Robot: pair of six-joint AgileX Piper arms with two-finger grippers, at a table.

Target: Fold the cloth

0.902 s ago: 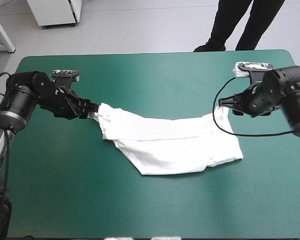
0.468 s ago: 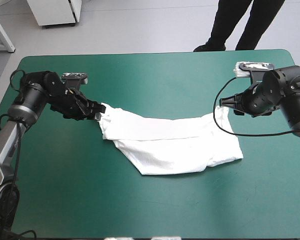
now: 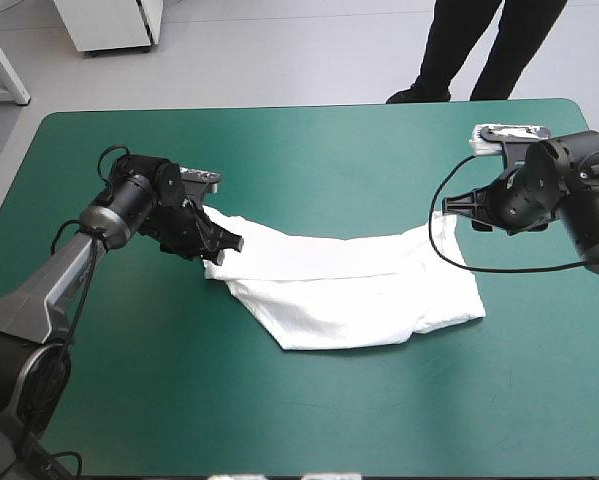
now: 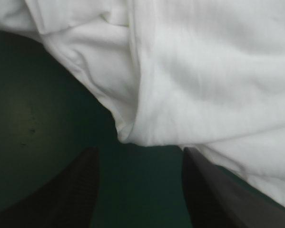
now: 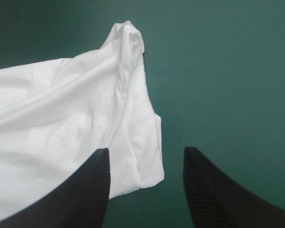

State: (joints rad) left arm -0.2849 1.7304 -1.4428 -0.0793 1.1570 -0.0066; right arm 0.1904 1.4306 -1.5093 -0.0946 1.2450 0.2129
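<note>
T-shirt (image 3: 349, 285) lies near the middle of the teal-green table (image 3: 279, 420), a loose, slanted half-fold with wrinkled edges. By my reading the folding is barely begun, with the neat folds not yet made. At its left end the left gripper (image 3: 229, 243) stands wide, holding nothing. Farther off, the right gripper (image 3: 462, 214) gapes empty beside the right corner.

Plain white T-shirt (image 3: 349, 285), centre frame, against the unpatterned teal-green worktop cover (image 3: 309, 150). The left pincer (image 3: 229, 243), left of centre, and the right pincer (image 3: 457, 208), at right, are black, their fingers (image 5: 92, 190) finely ribbed in close view.
</note>
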